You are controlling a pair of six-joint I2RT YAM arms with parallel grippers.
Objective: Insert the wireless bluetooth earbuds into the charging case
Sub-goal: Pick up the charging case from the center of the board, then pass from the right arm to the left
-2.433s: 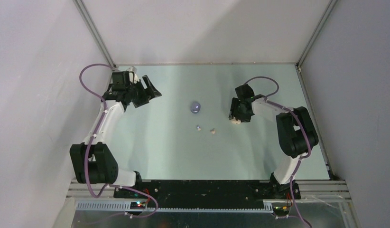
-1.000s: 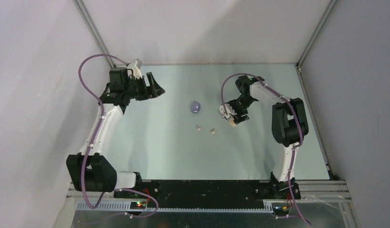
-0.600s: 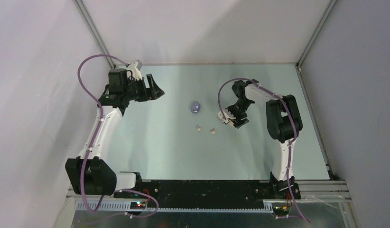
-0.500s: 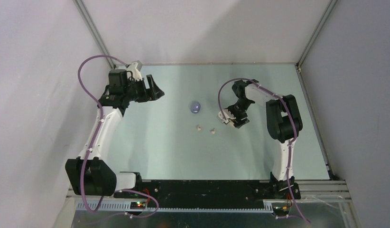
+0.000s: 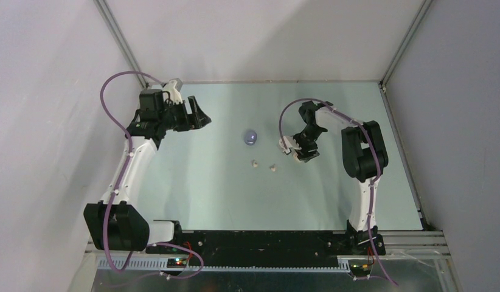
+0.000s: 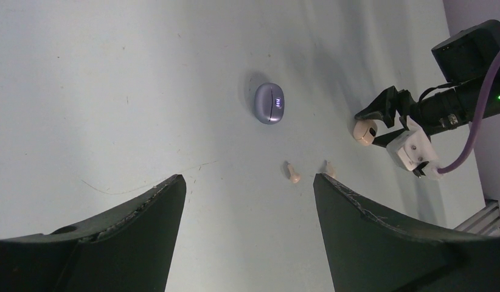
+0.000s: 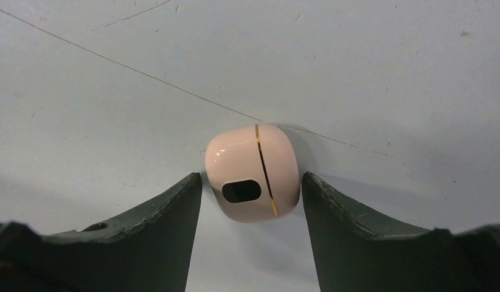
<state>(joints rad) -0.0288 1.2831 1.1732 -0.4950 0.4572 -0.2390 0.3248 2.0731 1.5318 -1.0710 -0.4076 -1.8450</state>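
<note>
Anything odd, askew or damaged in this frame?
Nothing spilled or broken. The pale pink rounded charging case sits between the right hand's open fingers with its gold seam shut; the purple rounded case also looks shut, while two tiny cream earbuds lie loose on the table. Thin scratches cross its surface.

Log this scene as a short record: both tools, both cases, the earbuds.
left tool: open, empty
right tool: open around the pink case, one finger on each side
pink case: lid shut
purple case: shut, lying on the table, no tool near it
earbuds: two, beige, loose on the table, in neither case
</note>
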